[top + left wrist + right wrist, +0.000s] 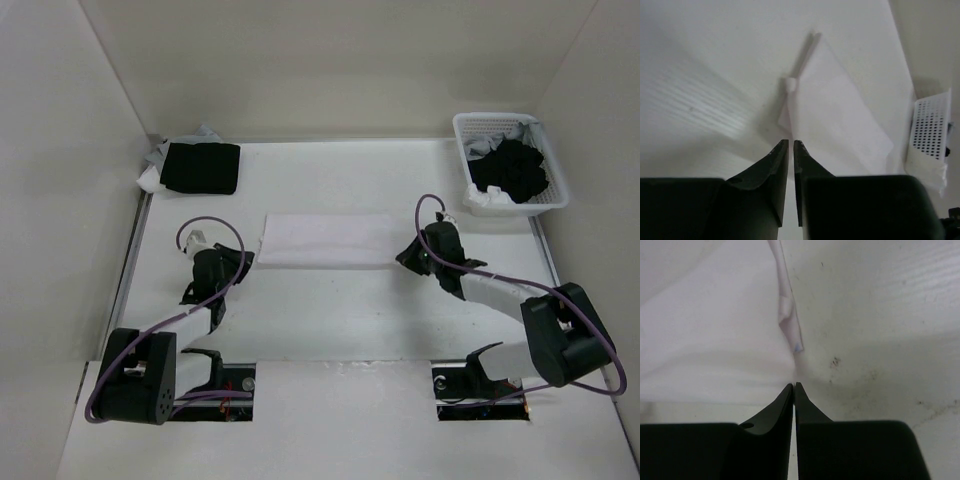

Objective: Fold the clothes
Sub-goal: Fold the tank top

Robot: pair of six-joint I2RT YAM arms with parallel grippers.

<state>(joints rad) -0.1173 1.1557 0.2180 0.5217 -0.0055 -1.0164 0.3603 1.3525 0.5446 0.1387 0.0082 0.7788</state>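
The clothes (325,240) are a white garment lying flat as a long folded strip across the middle of the table. My left gripper (243,258) sits at the strip's left end. In the left wrist view the left gripper (791,143) has a narrow slit between its jaws with nothing in it, and the clothes (840,115) lie just past the tips. My right gripper (403,255) is at the strip's right end. In the right wrist view the right gripper (794,385) has its tips nearly touching, right at the edge of the clothes (715,330).
A folded black garment (200,167) lies on white cloth in the back left corner. A white lattice basket (556,200) at the back right holds black garments (510,165); the basket (930,130) also shows in the left wrist view. Walls enclose the table on three sides.
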